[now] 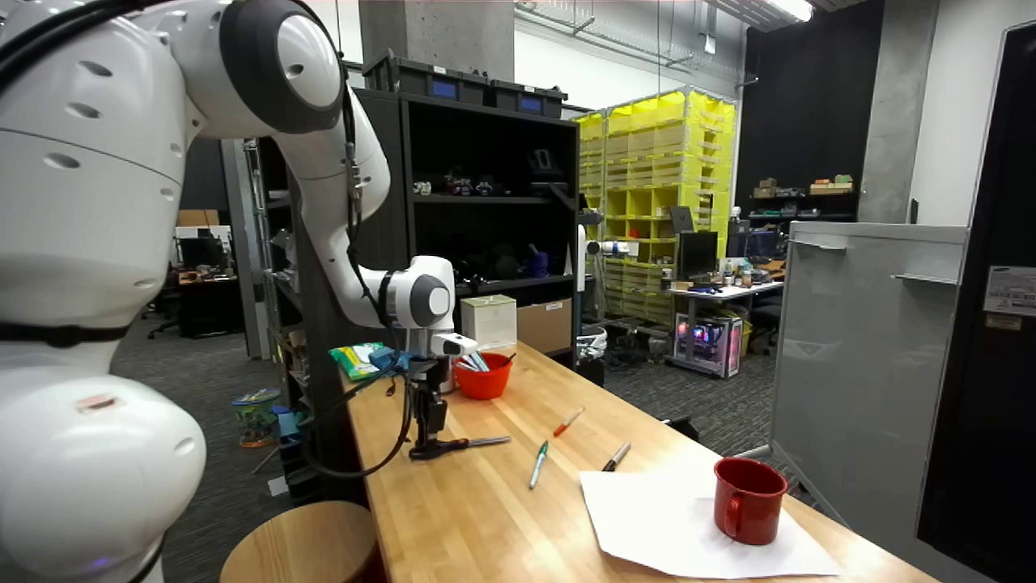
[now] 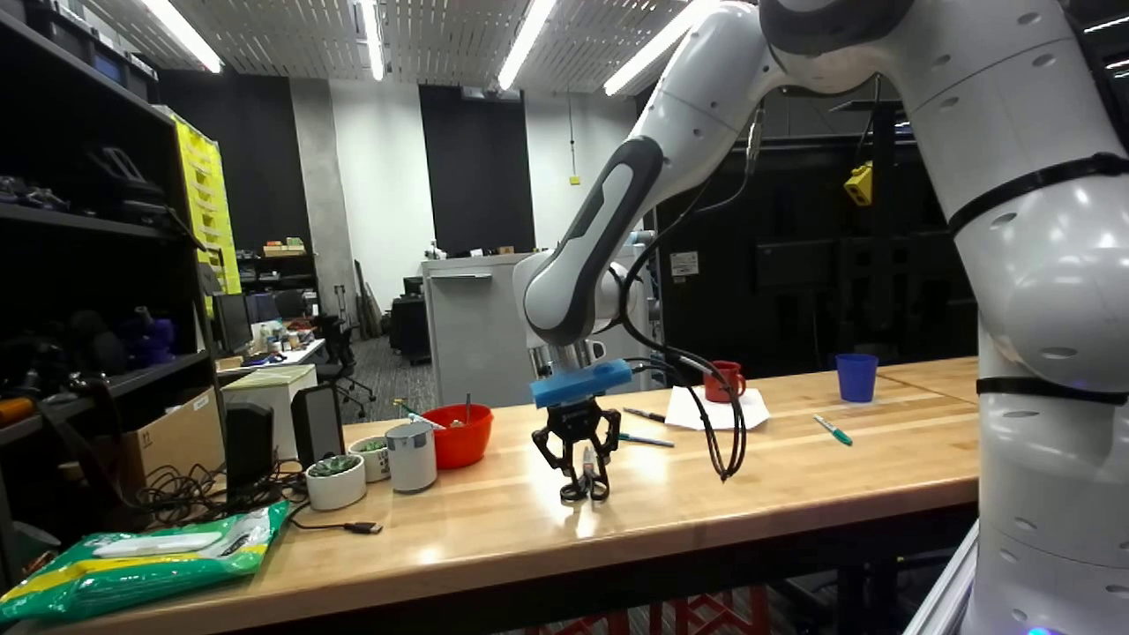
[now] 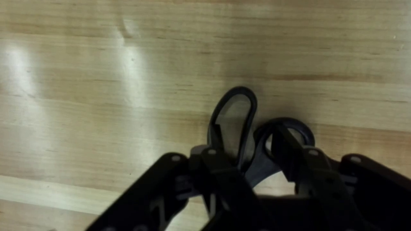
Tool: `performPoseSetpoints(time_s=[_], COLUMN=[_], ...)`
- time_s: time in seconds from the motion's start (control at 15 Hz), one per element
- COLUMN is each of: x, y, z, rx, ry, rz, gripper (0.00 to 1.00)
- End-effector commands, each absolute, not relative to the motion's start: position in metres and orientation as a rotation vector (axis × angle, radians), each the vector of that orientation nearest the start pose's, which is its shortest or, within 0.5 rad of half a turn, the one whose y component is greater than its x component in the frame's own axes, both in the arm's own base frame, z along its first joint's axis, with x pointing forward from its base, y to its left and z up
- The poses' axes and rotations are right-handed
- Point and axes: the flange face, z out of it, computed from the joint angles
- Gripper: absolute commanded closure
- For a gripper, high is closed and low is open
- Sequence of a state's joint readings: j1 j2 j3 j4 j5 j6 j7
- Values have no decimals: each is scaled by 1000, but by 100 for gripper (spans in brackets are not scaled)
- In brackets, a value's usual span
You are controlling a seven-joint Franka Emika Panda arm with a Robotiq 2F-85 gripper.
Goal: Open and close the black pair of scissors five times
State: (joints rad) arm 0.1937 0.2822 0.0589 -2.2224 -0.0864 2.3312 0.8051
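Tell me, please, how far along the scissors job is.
Done: the fingers are down at the black pair of scissors, apparently one in each handle loop. In hand: probably the opening and closing itself; the fingers stand apart, while the blades look together in an exterior view. Remaining: whatever is left of the five rounds, a count these pictures cannot give, then likely lifting the fingers clear.

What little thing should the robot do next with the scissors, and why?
Probably spread the gripper a little: its fingertips seem to sit in the handle loops of the black scissors, and in an exterior view the blades look closed, so widening might open them.
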Motion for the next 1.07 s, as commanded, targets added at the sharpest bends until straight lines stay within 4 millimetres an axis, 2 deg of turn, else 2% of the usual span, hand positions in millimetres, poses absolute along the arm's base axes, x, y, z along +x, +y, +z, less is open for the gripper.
performPoseSetpoints(time_s=[0.0, 0.2, 0.4, 1.0], x=[518, 520, 521, 524], y=[128, 126, 126, 131], z=[226, 228, 230, 233], rx=[-3157, -3157, -3159, -3165], ry=[765, 761, 761, 744], rz=[220, 214, 209, 206], gripper=[55, 56, 48, 52])
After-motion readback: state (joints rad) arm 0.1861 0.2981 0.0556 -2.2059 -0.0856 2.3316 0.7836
